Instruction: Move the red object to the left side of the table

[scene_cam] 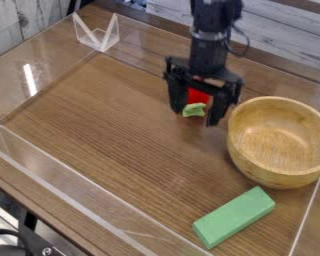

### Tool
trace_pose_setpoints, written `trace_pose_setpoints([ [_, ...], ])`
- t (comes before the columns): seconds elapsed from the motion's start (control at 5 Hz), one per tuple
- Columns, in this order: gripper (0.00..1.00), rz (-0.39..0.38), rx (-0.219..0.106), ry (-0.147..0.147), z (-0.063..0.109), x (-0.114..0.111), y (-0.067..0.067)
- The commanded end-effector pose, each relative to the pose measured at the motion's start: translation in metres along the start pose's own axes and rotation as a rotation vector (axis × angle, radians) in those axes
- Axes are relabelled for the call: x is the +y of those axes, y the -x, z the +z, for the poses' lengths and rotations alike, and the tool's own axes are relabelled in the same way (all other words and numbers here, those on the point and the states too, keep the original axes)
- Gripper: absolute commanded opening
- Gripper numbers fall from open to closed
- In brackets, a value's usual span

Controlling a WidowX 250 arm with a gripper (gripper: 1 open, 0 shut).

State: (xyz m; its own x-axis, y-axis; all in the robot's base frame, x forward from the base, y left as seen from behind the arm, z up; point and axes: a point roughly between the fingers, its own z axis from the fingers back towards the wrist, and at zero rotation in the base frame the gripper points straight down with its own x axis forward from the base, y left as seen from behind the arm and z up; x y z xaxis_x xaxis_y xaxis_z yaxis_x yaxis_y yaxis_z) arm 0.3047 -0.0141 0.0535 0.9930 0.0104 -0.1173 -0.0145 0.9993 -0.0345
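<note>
Single overhead-angled view. The gripper point(202, 103) is pointing straight down over the table point(109, 120), its two black fingers point(175, 92) standing spread wide, one on each side of the red object point(195, 100). The fingertips are reaching down to about tabletop level. The jaws are not closing on anything; a gap is showing between the right finger and the toy, so nothing is being grasped. Whether either finger is brushing the toy cannot be told from this angle.

The red object is sitting on the wood grain in the back-right part of the table, partly screened by the fingers, its pale green stem end pointing toward the camera. It is lying just beside the wooden bowl point(279, 140), to the bowl's upper left, apart from its rim.

The wooden bowl is standing upright near the right edge. A flat green block point(235, 216) is lying near the front-right corner, angled, well apart from the toy. Clear acrylic walls point(69, 205) are bordering the tabletop, with a small clear stand point(95, 32) showing at the far back left.
</note>
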Motion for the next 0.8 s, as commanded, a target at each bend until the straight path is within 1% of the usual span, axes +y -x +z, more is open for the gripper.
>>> trace_pose_setpoints([
  [0.0,0.00,-0.017,-0.047,0.004,0.001,-0.003,-0.001],
  [0.2,0.00,-0.024,-0.061,0.008,0.000,-0.003,0.003],
  [0.4,0.00,0.031,-0.101,0.017,0.019,0.013,-0.005],
  [0.6,0.00,0.104,-0.140,0.029,0.037,0.034,-0.012],
])
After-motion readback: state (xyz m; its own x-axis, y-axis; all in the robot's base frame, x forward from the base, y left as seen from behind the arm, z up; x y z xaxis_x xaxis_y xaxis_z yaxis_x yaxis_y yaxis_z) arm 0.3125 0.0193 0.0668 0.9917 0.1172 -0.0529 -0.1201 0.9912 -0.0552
